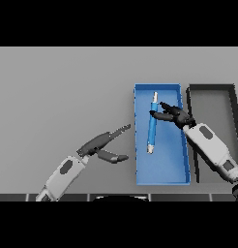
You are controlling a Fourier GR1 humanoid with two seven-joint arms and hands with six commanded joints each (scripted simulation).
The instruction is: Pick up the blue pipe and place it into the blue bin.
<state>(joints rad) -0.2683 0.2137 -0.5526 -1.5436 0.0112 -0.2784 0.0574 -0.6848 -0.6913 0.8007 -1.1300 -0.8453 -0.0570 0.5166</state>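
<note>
Nearest me, low on the left, my left hand (102, 144) rests idle over the grey tabletop (63, 92), fingers straight and relaxed, pointing up and to the right toward the bin's left wall without touching it; the thumb juts out below them.

Right of it lies the blue bin (162, 175), a long shallow tray running away from me. Inside it the pipe (152, 123) lies lengthwise, nearly parallel to the walls and tilted slightly, its pale end toward me and its far end close to the bin's top edge. It sits in the left half of the bin.

My right hand (173, 115) reaches in over the bin's right wall from the lower right. Its fingers spread toward the pipe's upper part, and one fingertip seems to touch it, though I cannot be sure of contact. They do not wrap round it, so that hand is open.

Just beside the bin on the right is a dark bin (213, 88), partly covered by my right arm.
</note>
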